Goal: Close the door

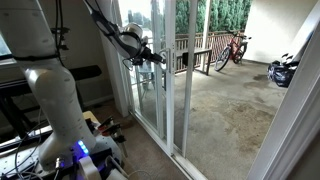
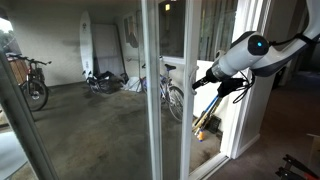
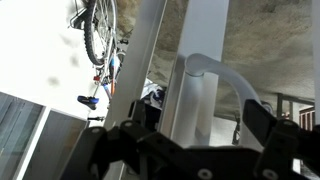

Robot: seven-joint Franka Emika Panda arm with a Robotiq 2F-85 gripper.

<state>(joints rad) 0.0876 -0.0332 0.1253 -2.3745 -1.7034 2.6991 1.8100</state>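
Observation:
The door is a tall glass panel with a white frame; its edge stile shows in both exterior views [image 1: 166,85] [image 2: 190,125] and in the wrist view [image 3: 190,95]. Its white loop handle [image 3: 218,70] curves out from the stile in the wrist view. My gripper [image 1: 150,55] [image 2: 203,80] is at the stile at about handle height. In the wrist view its two black fingers [image 3: 200,135] are spread apart, one on each side of the stile and handle, and touch nothing that I can see.
Beyond the glass is a concrete patio with a bicycle [image 1: 232,48] by a wooden railing, another bicycle [image 2: 172,95] close to the door, and a white surfboard [image 2: 88,45] against the wall. Fixed white-framed glass is on one side of the door, and the open doorway is on the other. Cables lie around the robot base [image 1: 80,150].

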